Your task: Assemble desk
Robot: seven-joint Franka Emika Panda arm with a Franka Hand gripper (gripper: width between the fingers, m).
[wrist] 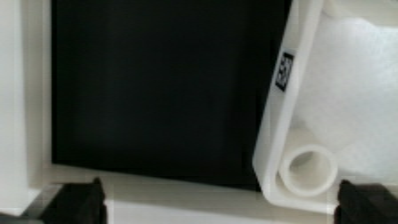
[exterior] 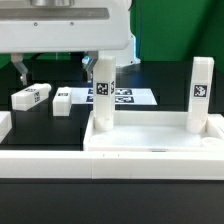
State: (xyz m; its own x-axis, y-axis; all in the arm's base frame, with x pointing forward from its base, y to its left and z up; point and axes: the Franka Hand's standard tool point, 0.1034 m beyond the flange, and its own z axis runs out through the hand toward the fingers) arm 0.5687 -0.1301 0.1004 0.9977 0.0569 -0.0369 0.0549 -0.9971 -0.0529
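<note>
1. Desk top, the big white rectangular rimmed plastic panel [exterior: 150, 128], lies flat on the black tabletop [exterior: 60, 128] at the front of the exterior view and reaches out to that view's right edge.
2. Two short white square-section legs stand upright in it, each showing a black-and-white square tag. One upright leg [exterior: 103, 90] is at the panel's end on the exterior view's left, and the other upright leg [exterior: 201, 90] is toward its right.
3. Two more are lying down on the tabletop, behind the panel on the exterior view's left. One loose leg [exterior: 32, 97] is furthest out, and a second loose leg [exterior: 62, 102] sits near it, not touching as far as I can see.
4. The robot's end effector [wrist: 226, 202] is spread wide and isn't gripping anything. In the wrist view the dark fingertips [wrist: 75, 200] sit far apart over the white rail and the panel's corner with its round socket [wrist: 311, 170].
5. The white robot arm [exterior: 70, 25] hangs over the upright leg on the exterior view's left.
6. The marker board [exterior: 128, 97] lies flat behind the upright legs.
7. A long plain white rail [exterior: 40, 165] runs along the front, right up against the panel.
</note>
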